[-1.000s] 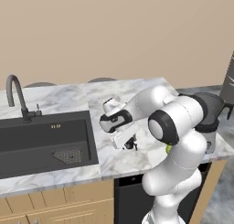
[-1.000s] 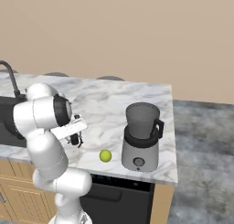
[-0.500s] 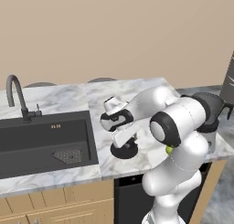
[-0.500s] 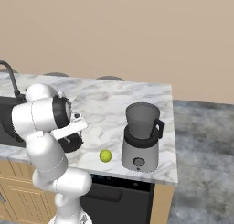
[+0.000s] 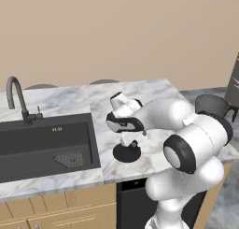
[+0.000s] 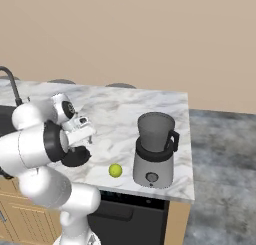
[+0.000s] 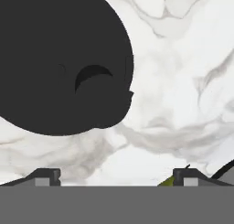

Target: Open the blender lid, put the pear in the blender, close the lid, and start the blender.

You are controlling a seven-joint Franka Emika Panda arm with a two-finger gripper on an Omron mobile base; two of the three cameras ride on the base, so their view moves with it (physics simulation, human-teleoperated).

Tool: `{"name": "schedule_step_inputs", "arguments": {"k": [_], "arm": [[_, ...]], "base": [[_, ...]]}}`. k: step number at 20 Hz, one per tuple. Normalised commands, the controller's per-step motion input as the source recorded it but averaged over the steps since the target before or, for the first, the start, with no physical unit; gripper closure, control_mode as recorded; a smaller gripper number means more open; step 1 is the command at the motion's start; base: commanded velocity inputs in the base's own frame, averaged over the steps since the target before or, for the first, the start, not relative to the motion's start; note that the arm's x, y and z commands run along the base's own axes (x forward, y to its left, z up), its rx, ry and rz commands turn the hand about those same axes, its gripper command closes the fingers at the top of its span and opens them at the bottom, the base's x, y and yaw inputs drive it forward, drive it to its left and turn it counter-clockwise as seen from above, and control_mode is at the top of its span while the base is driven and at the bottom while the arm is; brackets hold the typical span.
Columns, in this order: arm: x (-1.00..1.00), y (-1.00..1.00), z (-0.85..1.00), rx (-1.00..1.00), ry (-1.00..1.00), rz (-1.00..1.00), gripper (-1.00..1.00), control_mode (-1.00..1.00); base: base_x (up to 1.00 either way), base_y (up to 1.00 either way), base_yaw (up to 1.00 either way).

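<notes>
Now hovering with jaws spread wide, gripper (image 5: 127,140) just above the blender lid (image 5: 126,153), which is lying flat on the marble worktop (image 6: 150,106) beside the sink (image 5: 44,144). Further right, resting near the front edge, the pear (image 6: 115,170); beside it standing uncovered, the blender (image 6: 154,151).

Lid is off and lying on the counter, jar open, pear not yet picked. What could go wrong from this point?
The blender lid lies flat on the marble right under the open gripper, so a low sweep toward the pear might knock it. The pear is small and round, near the counter's front edge; a poor pinch may roll it off. It also sits close beside the blender, leaving little room.
</notes>
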Motion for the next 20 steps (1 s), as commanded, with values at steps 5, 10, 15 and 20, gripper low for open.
{"name": "schedule_step_inputs", "arguments": {"k": [5,10,15,20], "arm": [[-0.55,-0.83,0.0,0.06,-0.15,0.02,-1.0,-1.0],[-0.4,-0.95,0.0,0.0,-0.15,0.0,-1.0,-1.0],[-0.05,-0.54,-0.02,0.0,-0.02,0.0,-1.0,-1.0],[0.05,-0.11,-0.06,0.0,0.0,0.0,-1.0,-1.0]], "base": [[0.0,0.0,0.0],[0.0,0.0,0.0],[0.0,0.0,0.0],[0.0,0.0,0.0]]}}
